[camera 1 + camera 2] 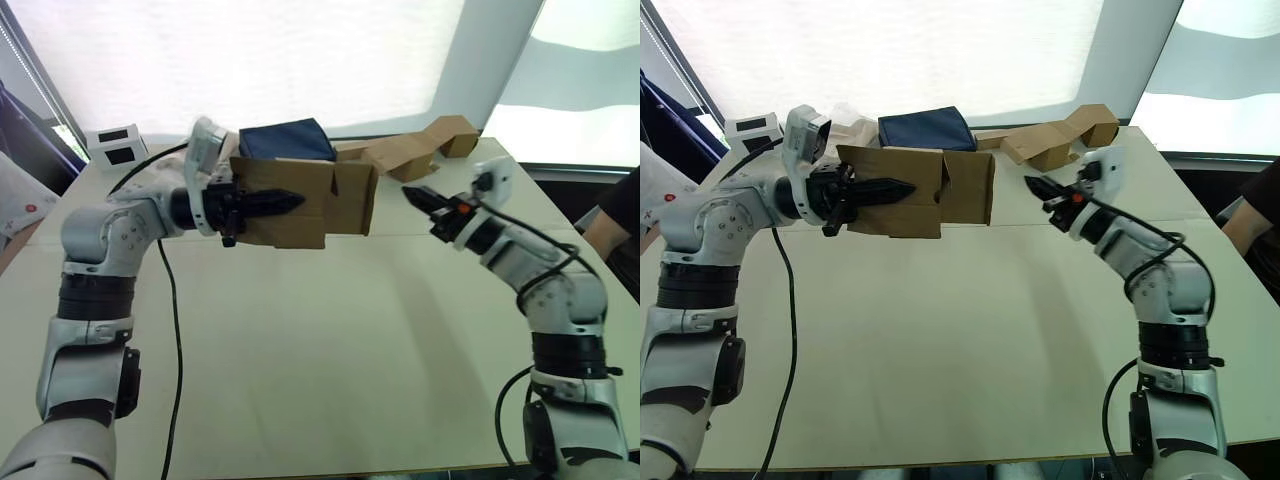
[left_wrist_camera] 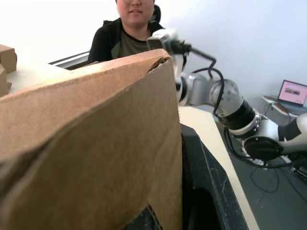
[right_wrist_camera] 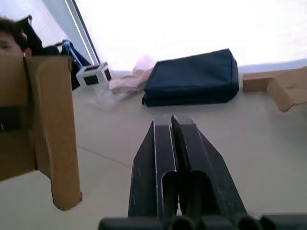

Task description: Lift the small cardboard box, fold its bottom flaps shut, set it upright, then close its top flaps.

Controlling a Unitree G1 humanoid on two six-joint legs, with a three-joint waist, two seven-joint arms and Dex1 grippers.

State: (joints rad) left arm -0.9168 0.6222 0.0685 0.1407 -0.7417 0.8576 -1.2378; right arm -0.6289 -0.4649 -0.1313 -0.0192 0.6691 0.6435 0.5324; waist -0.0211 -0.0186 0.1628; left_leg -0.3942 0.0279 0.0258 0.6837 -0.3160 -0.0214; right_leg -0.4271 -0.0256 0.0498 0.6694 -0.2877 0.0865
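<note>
The small cardboard box [image 1: 335, 200] hangs on its side above the table's far middle, plain brown. My left gripper [image 1: 272, 203] is shut on its left wall, one black finger lying across the front face. In the left wrist view that cardboard wall [image 2: 96, 143] rises between the fingers. Flaps [image 1: 367, 197] at the box's right end stand open; I cannot tell whether they are the bottom flaps or the top flaps. My right gripper [image 1: 416, 195] hovers a short gap to the right of the flaps, shut on nothing, its fingers [image 3: 165, 139] pressed together and pointing at the box [image 3: 43, 120].
A navy bag [image 1: 287, 140] lies behind the box. Bent brown cardboard pieces [image 1: 420, 148] sit at the back right, a white box with black panels [image 1: 118, 145] at the back left. A black cable [image 1: 175, 330] hangs from the left arm. A person [image 1: 612, 222] sits at the right edge.
</note>
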